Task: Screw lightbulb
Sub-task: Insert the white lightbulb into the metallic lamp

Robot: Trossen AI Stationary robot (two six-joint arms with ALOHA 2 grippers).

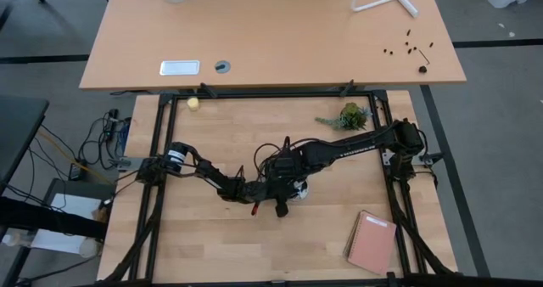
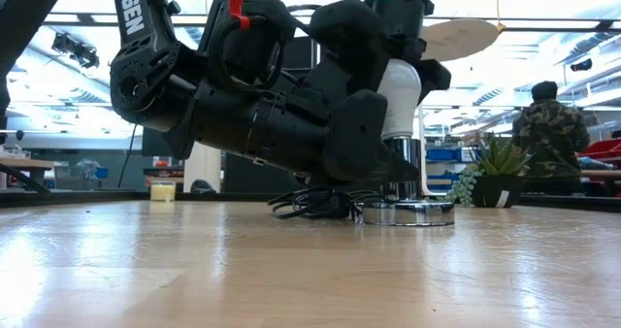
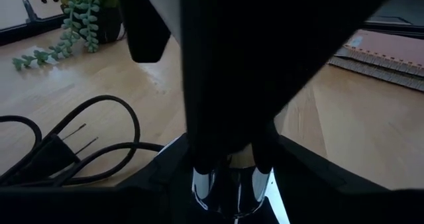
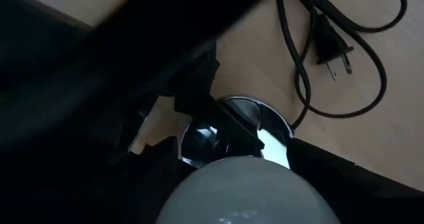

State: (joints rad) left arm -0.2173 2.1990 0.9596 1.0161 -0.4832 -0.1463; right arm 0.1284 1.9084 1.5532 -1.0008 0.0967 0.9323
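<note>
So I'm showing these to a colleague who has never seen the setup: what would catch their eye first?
Probably the white lightbulb standing upright over the shiny round socket base near the table's middle, with both dark arms crowded around it. The right hand comes down over the bulb from above, while the left hand sits low at the chrome socket. Behind, a small potted succulent stands out.

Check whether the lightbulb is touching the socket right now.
Touching. In the low view the lightbulb stands upright with its base down in the chrome socket, no gap between them.
</note>
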